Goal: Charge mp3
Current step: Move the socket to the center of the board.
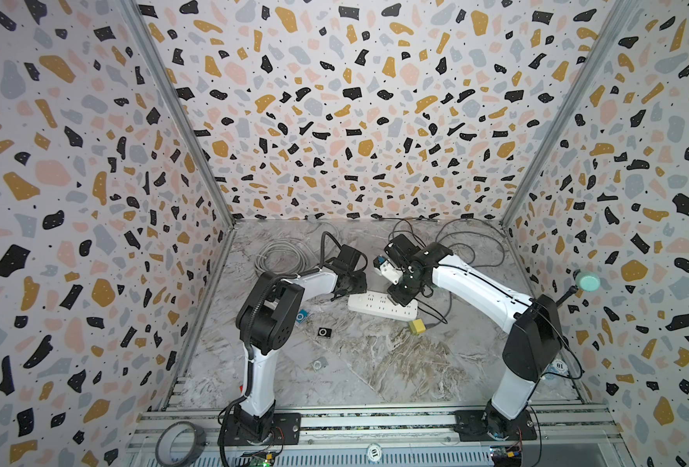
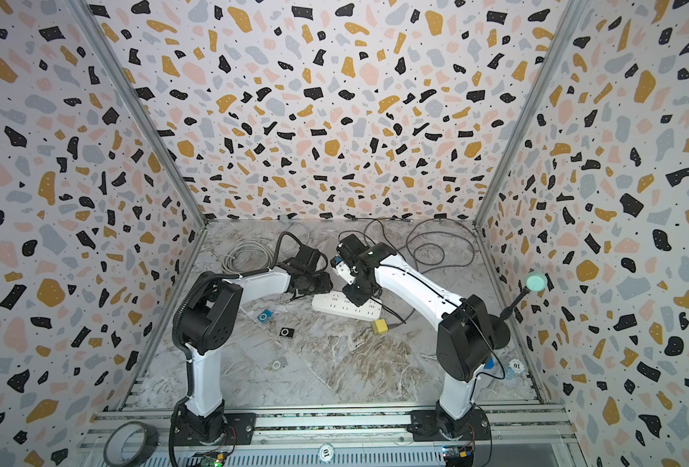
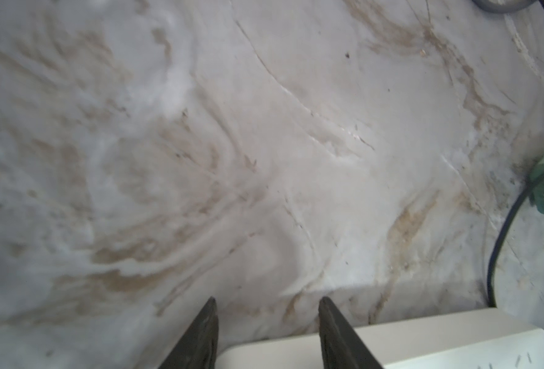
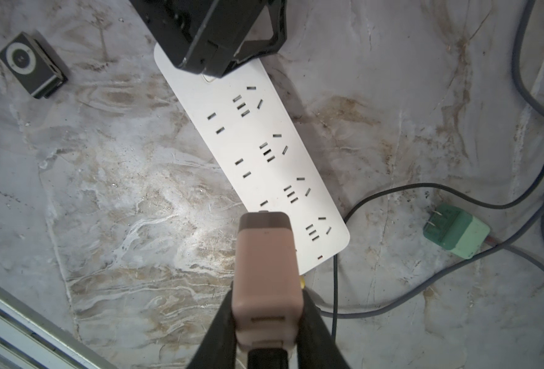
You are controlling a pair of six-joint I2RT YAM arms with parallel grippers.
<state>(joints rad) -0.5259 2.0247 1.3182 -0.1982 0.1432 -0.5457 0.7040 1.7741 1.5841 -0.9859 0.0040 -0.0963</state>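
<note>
One white oblong plastic power strip (image 1: 382, 306) on the marbled tabletop (image 1: 375, 364). Three small square players lie loose: blue mp3 player (image 1: 302, 315) at 9 o'clock of the strip, black mp3 player (image 1: 324, 332) at 8, silver mp3 player (image 1: 318, 364) at 7. One green plug adapter (image 4: 456, 230) at 2 o'clock. The right gripper (image 4: 266, 303) clamps one tan block-shaped charger (image 4: 266, 255) over the strip. The left gripper (image 3: 268, 300) is spread and empty at the strip's 9 o'clock end.

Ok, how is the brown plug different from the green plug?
The brown plug is pinched in the right gripper, up over the strip; the green plug lies loose on the table beside the strip. The green plug's prongs show plainly; the brown plug's don't. Both are small two-tone blocks.
</note>
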